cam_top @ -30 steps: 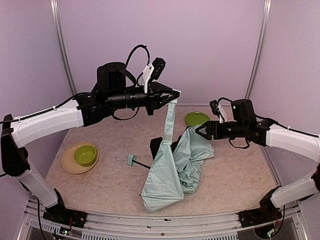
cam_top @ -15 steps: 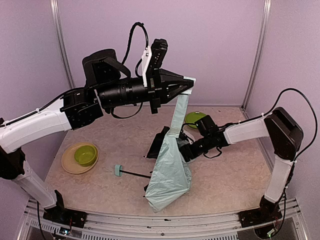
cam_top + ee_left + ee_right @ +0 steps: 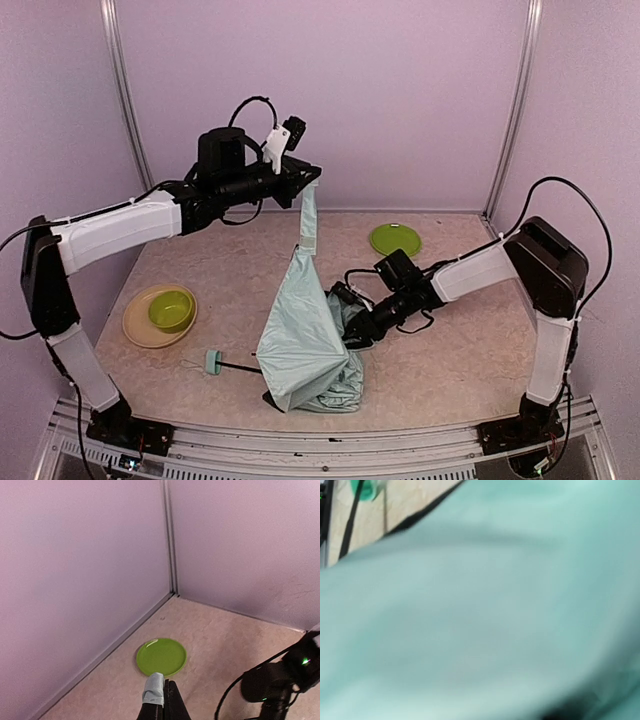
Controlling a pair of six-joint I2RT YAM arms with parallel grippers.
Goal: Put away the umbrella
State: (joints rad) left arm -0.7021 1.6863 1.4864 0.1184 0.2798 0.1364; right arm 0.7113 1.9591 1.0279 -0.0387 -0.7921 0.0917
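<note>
A pale mint-green folding umbrella (image 3: 300,340) lies heaped at the near edge of the beige desk (image 3: 450,350), its small mint handle (image 3: 212,361) to the left. The right end effector (image 3: 355,330) is buried in the folds, so its opening cannot be told. It should gather loose cloth toward the shaft. The left end effector (image 3: 313,178), clamped shut on the umbrella's closing strap, should hold it taut overhead. A tan plate (image 3: 135,330) carries a lime-green bowl (image 3: 172,308) with nothing visible inside. Farthest, a flat green plate (image 3: 395,238) lies bare.

The left arm (image 3: 110,235) and the right arm (image 3: 478,272) are built from white shells joined by black joints. Thin black cables (image 3: 255,102) are looped at upper centre. A white bracket (image 3: 277,150) is fitted above the black left gripper (image 3: 165,686).
</note>
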